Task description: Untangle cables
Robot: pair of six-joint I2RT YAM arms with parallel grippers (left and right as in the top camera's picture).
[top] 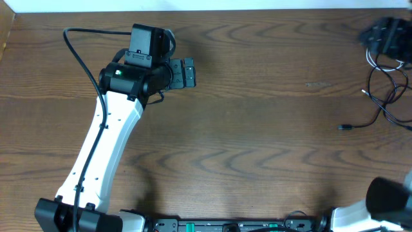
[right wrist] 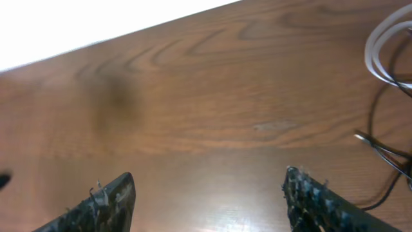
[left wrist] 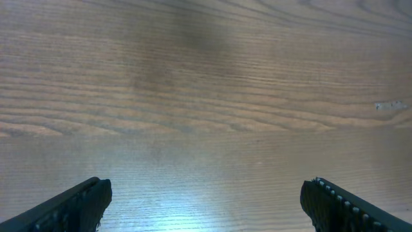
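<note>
Over at the right edge of the wooden bench, the thin black cable and shiny white cable lie in bendy loops. The left hand, far off, and the right hand, near them, are both spread apart and hold nothing. I think each hand should pinch one cable and pull gently.

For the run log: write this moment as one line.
left gripper: open, empty | right gripper: open, empty | white cable, black cable: lying at table's right side, unheld
</note>
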